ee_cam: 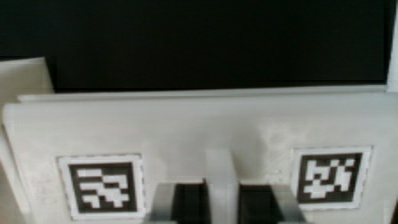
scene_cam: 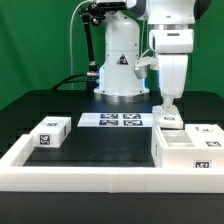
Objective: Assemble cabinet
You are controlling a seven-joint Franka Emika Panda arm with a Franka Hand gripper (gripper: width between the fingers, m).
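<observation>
White cabinet (scene_cam: 186,152) at 4 o'clock on black table (scene_cam: 100,143), directly at 6 o'clock from pincer (scene_cam: 168,103), tips down at its top. Dark fingers (ee_cam: 183,205) almost together, only thin slit between; something thin and white pinched there. Square black-and-white marker tags (ee_cam: 102,186) blurred, not readable. Triangle warning sticker (scene_cam: 118,60) on robot base (scene_cam: 118,86).

No readable words or numbers anywhere, tbh. Only square black-and-white marker tags (ee_cam: 102,186): on the cabinet (scene_cam: 188,152), the small white block (scene_cam: 49,134) by the bench's (scene_cam: 100,146) edge, the marker board (scene_cam: 122,120). Warning triangle (scene_cam: 120,61) on the arm's base (scene_cam: 118,86).
</observation>
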